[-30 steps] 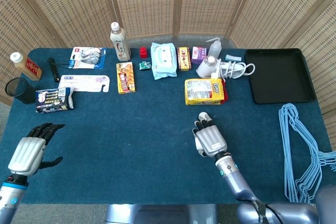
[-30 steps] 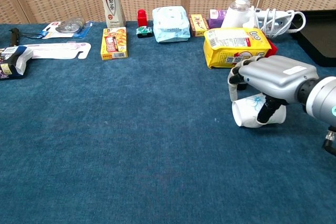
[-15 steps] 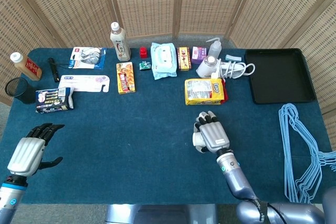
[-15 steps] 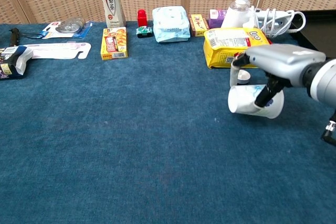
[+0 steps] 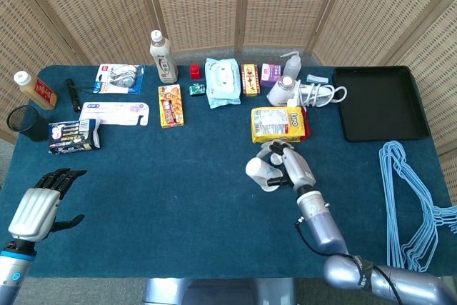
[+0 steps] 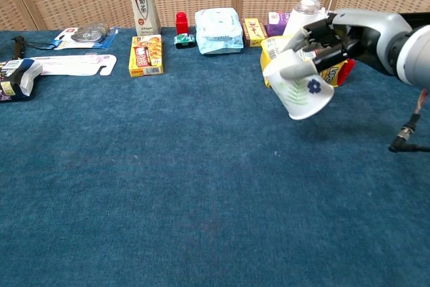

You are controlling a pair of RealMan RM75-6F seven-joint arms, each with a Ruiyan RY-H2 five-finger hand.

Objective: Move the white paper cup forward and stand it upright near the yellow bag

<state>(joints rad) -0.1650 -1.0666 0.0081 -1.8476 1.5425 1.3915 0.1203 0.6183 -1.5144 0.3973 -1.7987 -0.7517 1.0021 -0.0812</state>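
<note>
While the cup is lifted and carried, setting it upright remains.
From the head view, the right robot hand point(image 5: 289, 168) grips the paper cup point(image 5: 260, 171) just short of the yellow bag point(image 5: 279, 123); the left robot hand point(image 5: 37, 209) hangs idle, fingers apart. From the chest view, the cup point(image 6: 297, 89) hangs tilted, clear of the bench point(image 6: 168, 186), in front of the bag.

White cup point(image 6: 297, 90), blue flower, green leaves

Blue table point(image 5: 178, 176) bears yellow bag point(image 5: 278, 124), black tray point(image 5: 377, 102).
</note>
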